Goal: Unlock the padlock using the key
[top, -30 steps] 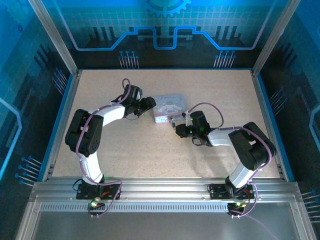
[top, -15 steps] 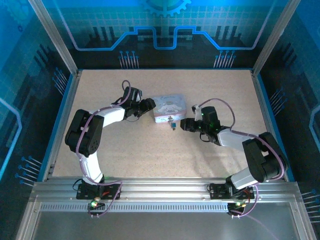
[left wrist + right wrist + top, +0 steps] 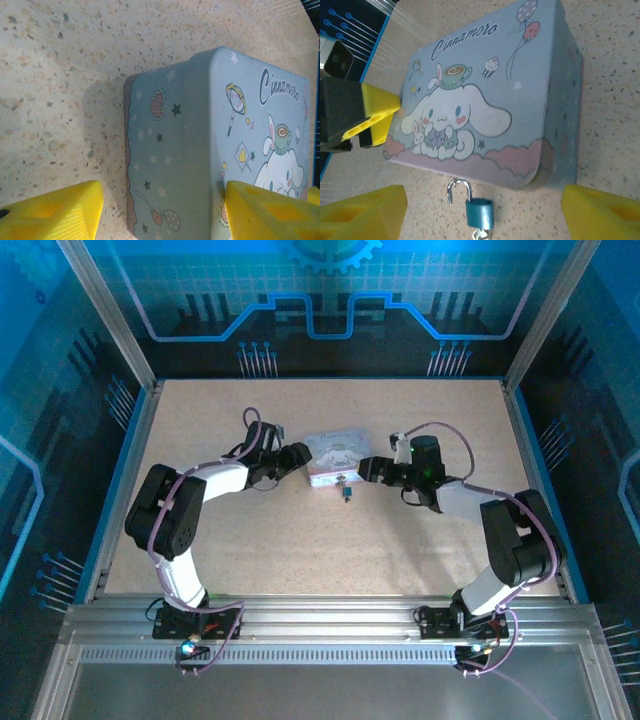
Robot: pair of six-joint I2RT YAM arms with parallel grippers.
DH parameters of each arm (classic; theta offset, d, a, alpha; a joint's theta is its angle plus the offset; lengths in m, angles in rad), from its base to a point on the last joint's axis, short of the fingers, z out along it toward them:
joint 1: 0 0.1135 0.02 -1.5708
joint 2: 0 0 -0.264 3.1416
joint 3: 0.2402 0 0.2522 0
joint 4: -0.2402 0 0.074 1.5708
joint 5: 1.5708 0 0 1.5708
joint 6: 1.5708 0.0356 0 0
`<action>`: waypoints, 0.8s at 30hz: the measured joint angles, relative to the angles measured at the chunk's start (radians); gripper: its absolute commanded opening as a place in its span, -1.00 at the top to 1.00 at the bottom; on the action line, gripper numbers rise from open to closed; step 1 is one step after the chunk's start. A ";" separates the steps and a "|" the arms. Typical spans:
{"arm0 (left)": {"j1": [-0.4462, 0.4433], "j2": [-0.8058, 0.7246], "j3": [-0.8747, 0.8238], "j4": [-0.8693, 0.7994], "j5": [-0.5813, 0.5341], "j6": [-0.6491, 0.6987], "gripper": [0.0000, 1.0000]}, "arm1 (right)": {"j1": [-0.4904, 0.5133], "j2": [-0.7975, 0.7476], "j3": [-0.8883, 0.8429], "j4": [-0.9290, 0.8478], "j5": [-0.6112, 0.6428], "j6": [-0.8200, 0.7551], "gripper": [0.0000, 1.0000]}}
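The small teal padlock (image 3: 479,212) lies on the table just in front of the cartoon tin (image 3: 485,95), its silver shackle (image 3: 458,190) swung open with one leg free. A bit of the silver key (image 3: 480,234) sticks out of the padlock's bottom at the frame edge. In the top view the padlock (image 3: 346,492) is a dark speck below the tin (image 3: 335,452). My right gripper (image 3: 366,468) is open at the tin's right end, holding nothing; its yellow fingers (image 3: 362,212) flank the padlock. My left gripper (image 3: 297,458) is open around the tin's left end (image 3: 165,150).
The speckled table (image 3: 330,540) is walled by a blue rim and metal frame posts (image 3: 105,310). The left gripper's yellow fingertip (image 3: 377,115) touches the tin's far corner in the right wrist view.
My right gripper has drawn back from the padlock and swung up to the tin's right end. The left gripper has barely shifted at the tin's left end.
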 measured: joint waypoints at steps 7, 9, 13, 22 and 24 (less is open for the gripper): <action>-0.011 -0.041 -0.058 0.019 -0.002 -0.012 -0.30 | 0.002 0.096 0.079 0.004 -0.020 0.007 -0.66; -0.015 -0.051 -0.068 0.019 -0.003 -0.019 -0.30 | 0.002 0.118 0.103 0.004 -0.029 0.008 -0.66; -0.019 -0.083 -0.101 0.017 -0.010 -0.026 -0.30 | 0.004 0.170 0.167 0.005 -0.046 0.012 -0.66; -0.023 -0.169 -0.172 -0.023 -0.029 -0.026 -0.31 | 0.023 0.225 0.216 0.047 -0.081 0.053 -0.78; -0.023 -0.188 -0.183 -0.039 -0.036 -0.026 -0.31 | 0.024 0.225 0.216 0.050 -0.086 0.055 -0.82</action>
